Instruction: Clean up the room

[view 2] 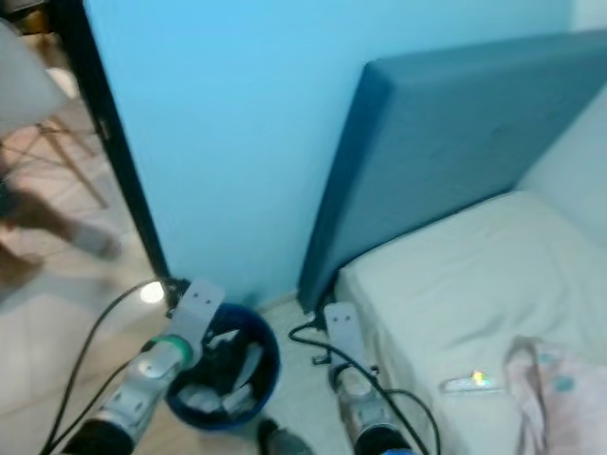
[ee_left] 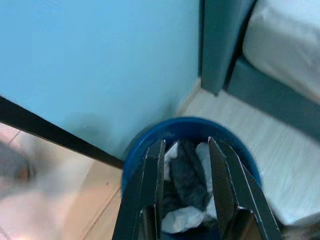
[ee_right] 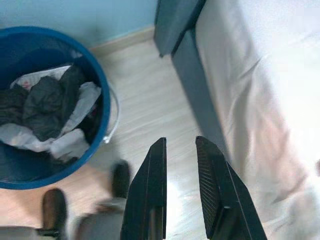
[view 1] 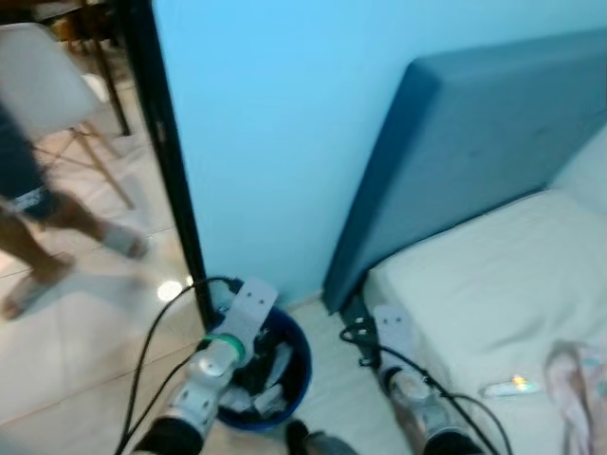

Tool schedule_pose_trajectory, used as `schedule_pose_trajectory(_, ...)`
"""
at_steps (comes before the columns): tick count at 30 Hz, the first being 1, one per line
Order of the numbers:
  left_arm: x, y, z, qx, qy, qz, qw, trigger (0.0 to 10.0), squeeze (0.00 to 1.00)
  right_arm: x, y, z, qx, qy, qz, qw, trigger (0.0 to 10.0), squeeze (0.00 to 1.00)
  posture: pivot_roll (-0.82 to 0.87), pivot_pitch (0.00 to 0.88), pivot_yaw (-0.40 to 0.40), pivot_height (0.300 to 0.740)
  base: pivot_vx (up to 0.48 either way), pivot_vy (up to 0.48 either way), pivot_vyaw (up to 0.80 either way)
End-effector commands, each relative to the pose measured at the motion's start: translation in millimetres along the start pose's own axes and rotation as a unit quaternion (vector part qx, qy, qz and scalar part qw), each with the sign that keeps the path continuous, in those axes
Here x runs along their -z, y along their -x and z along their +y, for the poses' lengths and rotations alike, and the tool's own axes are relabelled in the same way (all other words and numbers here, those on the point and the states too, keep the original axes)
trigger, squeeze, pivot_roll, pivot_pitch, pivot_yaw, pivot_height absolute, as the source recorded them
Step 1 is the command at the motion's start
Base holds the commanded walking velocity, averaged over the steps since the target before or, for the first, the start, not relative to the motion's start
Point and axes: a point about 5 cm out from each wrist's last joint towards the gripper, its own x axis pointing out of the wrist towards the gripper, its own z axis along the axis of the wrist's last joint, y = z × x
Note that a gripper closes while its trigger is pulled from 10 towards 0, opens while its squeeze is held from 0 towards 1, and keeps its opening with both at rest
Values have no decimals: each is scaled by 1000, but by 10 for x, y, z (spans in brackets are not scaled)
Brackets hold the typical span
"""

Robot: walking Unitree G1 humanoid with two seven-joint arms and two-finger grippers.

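The left gripper hangs empty, fingers apart, just above the blue bin — crumpled dark and white stuff, possibly paper, inside; the right gripper, parted, hovers beside the bed.

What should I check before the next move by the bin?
1. Left gripper over the bin: ok, fingers open, holding nothing.
2. Right gripper empty: ok, open above the floor between bin and bed.
3. Room in the bin: cannot tell; dark and white rubbish already lies in it.
4. Items left on the bed: not ok, pink cloth and a small white object remain.
5. Person in the doorway: not ok, nearby, blurred.
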Motion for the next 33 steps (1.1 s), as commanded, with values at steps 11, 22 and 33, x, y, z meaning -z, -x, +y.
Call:
schedule_pose_trajectory(11,94,15,-44,6,9,13,1000,10000,0,113,18,-72,4,31,23,999,10000,0,-12,70,14,740,0,0,-800)
schedule_pose_trajectory(22,96,10,-23,-1,10,10,1000,10000,0,49,16,-22,-1,-9,6,1000,10000,0,-17,61,15,740,0,0,-800)
schedule_pose_trajectory(33,85,12,-61,4,23,10,1000,10000,0,15,16,-11,-8,-8,0,1000,10000,0,-13,81,12,740,0,0,-291)
